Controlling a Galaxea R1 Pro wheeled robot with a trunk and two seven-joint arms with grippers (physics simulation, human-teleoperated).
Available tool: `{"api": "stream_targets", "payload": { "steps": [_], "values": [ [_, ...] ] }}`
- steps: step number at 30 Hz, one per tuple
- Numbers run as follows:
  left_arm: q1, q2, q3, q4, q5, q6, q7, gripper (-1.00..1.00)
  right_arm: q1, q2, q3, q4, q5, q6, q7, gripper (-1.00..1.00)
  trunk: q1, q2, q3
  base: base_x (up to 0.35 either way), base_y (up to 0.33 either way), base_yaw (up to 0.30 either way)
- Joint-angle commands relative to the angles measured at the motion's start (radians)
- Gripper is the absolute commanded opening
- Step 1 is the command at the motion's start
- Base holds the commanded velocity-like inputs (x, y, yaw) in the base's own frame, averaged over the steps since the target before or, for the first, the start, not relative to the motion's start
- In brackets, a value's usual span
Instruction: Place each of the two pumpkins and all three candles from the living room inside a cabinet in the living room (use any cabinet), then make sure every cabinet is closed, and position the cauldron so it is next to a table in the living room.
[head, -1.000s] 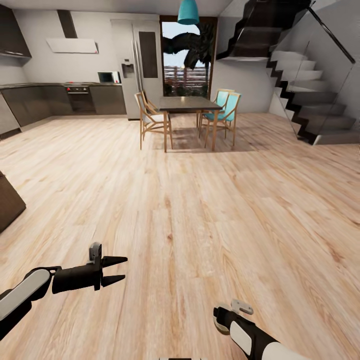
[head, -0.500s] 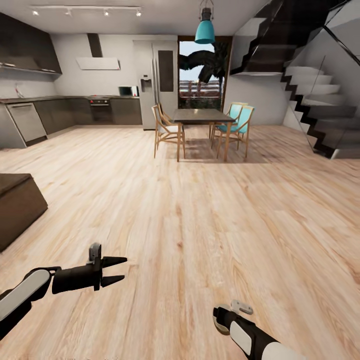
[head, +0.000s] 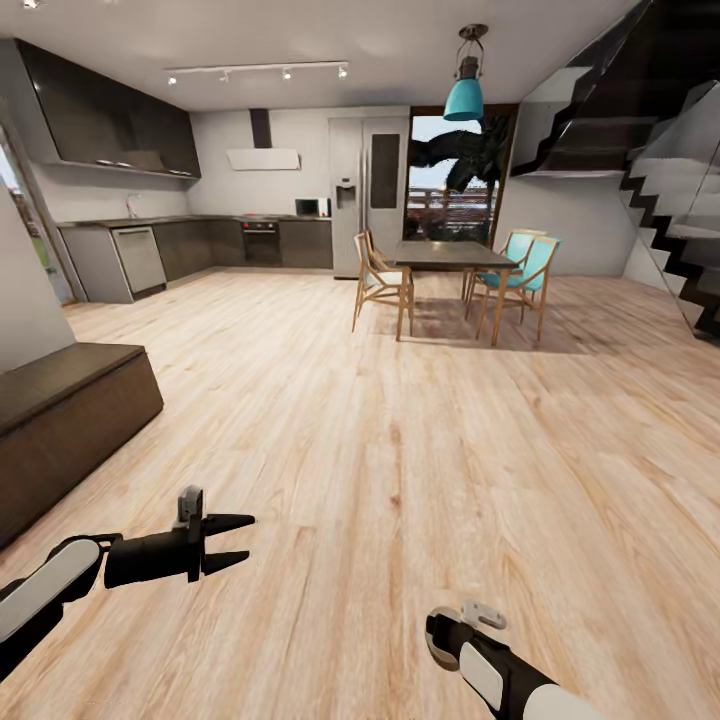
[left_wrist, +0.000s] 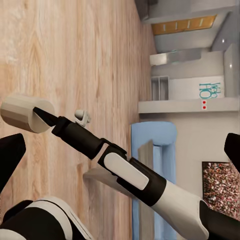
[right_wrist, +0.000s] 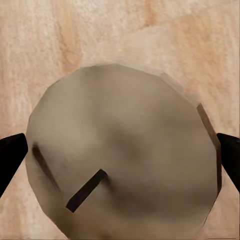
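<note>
My right gripper (right_wrist: 120, 155) is shut on a beige candle (right_wrist: 120, 150); the candle's round top and dark wick face the right wrist camera, with a dark fingertip at each side. The left wrist view shows the same candle (left_wrist: 22, 112) from the side, held at the tip of my right arm above the wood floor. In the head view my left gripper (head: 232, 540) hangs low at the left, open and holding nothing. A long, low, dark brown cabinet (head: 70, 420) stands at the left edge, the part in view shut. The pumpkins and the cauldron are out of view.
Wood floor (head: 400, 430) stretches ahead. A dining table (head: 445, 256) with wooden and teal chairs stands at the back, a dark kitchen (head: 200, 240) behind it to the left, a staircase (head: 670, 180) at the right. A blue sofa (left_wrist: 152, 150) appears in the left wrist view.
The head view has swung left and tilted up, so the cabinet now shows much more at the left. Both arms hold the same pose, candle still gripped.
</note>
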Motion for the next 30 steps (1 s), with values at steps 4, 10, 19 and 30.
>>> {"api": "stream_targets", "payload": {
  "steps": [4, 10, 19, 30],
  "values": [
    [-0.002, 0.0, -0.004, 0.001, -0.005, 0.0, -0.008, 1.0, 0.0, -0.001, 0.008, -0.002, -0.007, 0.004, -0.007, -1.0, -0.002, 0.001, 0.015, -0.263, 0.0, 0.29],
    [-0.002, -0.001, -0.005, 0.001, -0.004, 0.0, -0.009, 1.0, 0.0, -0.001, 0.008, -0.002, -0.008, 0.005, -0.007, -1.0, -0.005, 0.002, 0.036, -0.314, 0.0, 0.281],
    [-0.002, -0.001, -0.003, 0.001, -0.004, -0.002, -0.009, 1.0, 0.0, -0.001, 0.008, -0.002, -0.008, 0.007, -0.007, -1.0, -0.006, 0.002, 0.036, -0.314, 0.0, 0.263],
    [-0.001, 0.0, -0.003, 0.001, -0.006, -0.002, -0.008, 1.0, 0.0, -0.001, 0.008, -0.002, -0.008, 0.008, -0.007, -1.0, -0.006, 0.002, 0.027, -0.175, -0.039, 0.254]
  ]
}}
